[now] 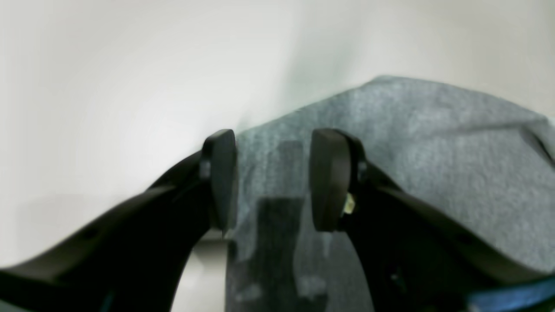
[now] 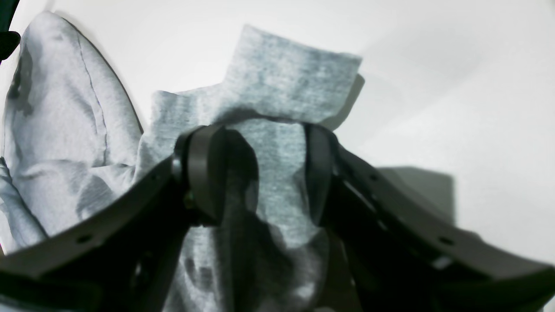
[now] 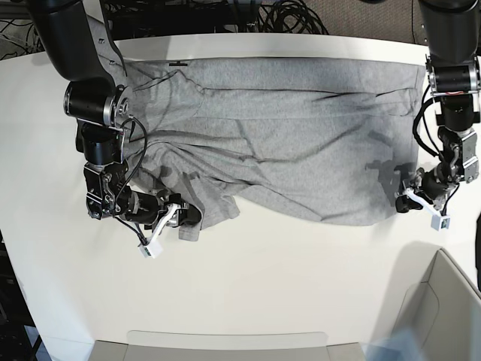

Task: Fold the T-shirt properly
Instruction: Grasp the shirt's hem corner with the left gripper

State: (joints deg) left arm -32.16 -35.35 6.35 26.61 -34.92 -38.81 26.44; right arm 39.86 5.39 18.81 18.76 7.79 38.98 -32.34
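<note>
The heather-grey T-shirt [image 3: 285, 135] lies spread across the white table, plain side up, with a small black neck label [image 3: 179, 65] at the back left. Its near left part is bunched and creased. My right gripper [image 3: 188, 219] stands open at that bunched corner. In the right wrist view a fold of the shirt [image 2: 295, 73] lies between the spread fingers of the right gripper [image 2: 264, 173], unpinched. My left gripper [image 3: 406, 195] is at the shirt's near right corner. Its jaws [image 1: 273, 177] stand open just above the cloth [image 1: 433, 143], holding nothing.
A light-coloured bin [image 3: 443, 308] stands at the table's front right corner. A shallow tray edge [image 3: 225, 342] runs along the front. Cables [image 3: 285, 19] lie behind the table's back edge. Bare white table [image 3: 285, 278] stretches in front of the shirt.
</note>
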